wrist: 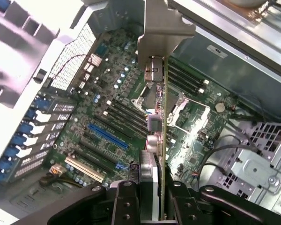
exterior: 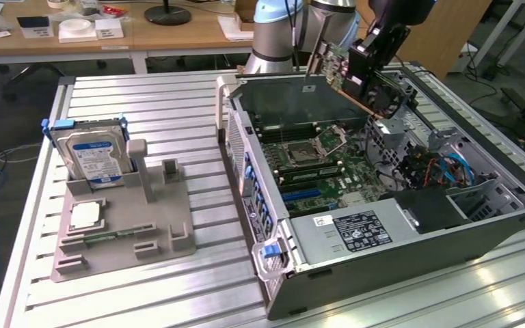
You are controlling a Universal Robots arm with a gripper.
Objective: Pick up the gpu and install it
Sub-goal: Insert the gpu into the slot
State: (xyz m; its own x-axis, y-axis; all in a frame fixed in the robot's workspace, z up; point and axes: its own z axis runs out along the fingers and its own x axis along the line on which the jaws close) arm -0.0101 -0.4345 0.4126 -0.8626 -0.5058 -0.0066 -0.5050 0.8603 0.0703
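Observation:
My gripper (exterior: 369, 53) is shut on the gpu (exterior: 333, 66), a thin dark green card with a silvery metal end. It hangs tilted over the far side of the open computer case (exterior: 381, 273), above the motherboard (exterior: 317, 164). In the wrist view the gpu (wrist: 162, 140) shows edge-on between my black fingers (wrist: 126, 201), with its metal bracket (wrist: 165, 28) pointing away from the gripper (wrist: 154, 202). Below it lie the motherboard (wrist: 112, 93) and a blue expansion slot (wrist: 107, 136). The card is clear of the board.
A silver hard drive (exterior: 93, 157) stands in a grey holder (exterior: 130, 225) at the exterior view's left, with a processor chip (exterior: 85, 215) and a memory stick (exterior: 107, 236) in it. Inside the case are the power supply (exterior: 354, 232) and a drive cage (wrist: 253, 173).

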